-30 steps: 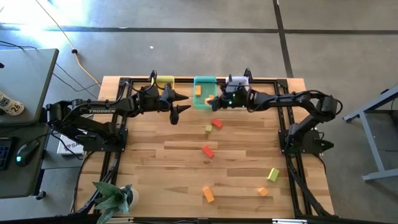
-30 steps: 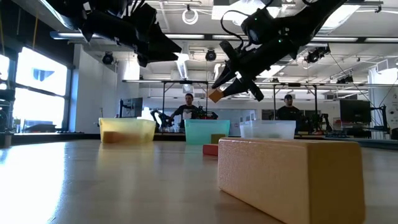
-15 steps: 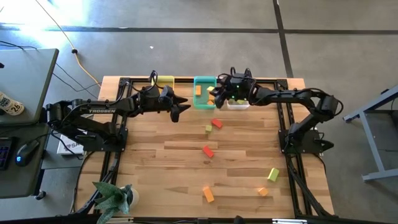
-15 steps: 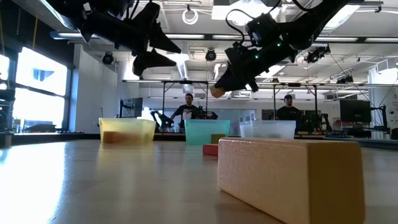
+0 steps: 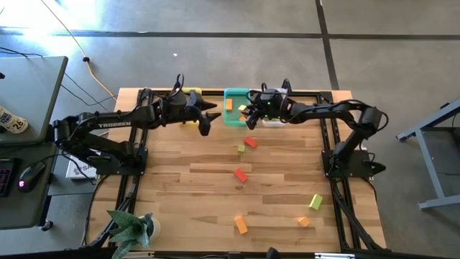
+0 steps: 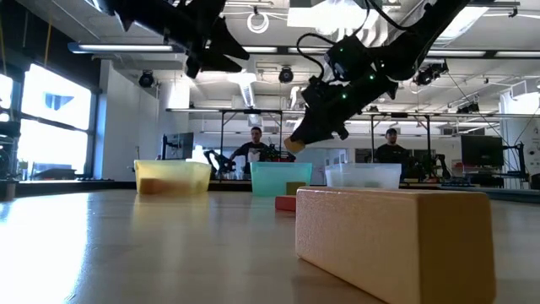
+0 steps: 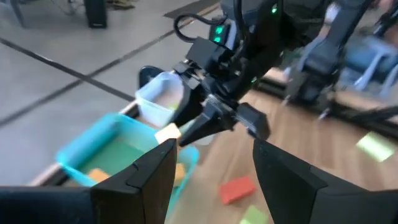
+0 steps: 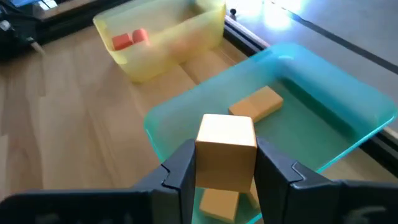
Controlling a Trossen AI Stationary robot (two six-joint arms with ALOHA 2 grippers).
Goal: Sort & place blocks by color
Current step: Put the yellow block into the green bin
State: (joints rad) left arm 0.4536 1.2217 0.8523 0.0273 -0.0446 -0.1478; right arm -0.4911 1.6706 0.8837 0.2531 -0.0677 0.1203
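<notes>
Right end effector [image 8: 224, 177] clenched on a small orange cube block [image 8: 226, 151] — held above the teal rectangular plastic bin [image 8: 348, 118], which holds other orange blocks. Left end effector [image 7: 211, 180] spread, empty, raised near the yellow bin [image 8: 186, 37] over the wooden tabletop [image 5: 280, 194].

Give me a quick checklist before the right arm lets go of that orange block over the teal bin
1. Right gripper grips the orange cube: ok.
2. Cube is over the teal bin: ok.
3. Bin holds matching orange blocks: ok.
4. Left gripper open, empty, apart from the right arm: ok.
5. Cube low enough not to bounce out: cannot tell.
</notes>
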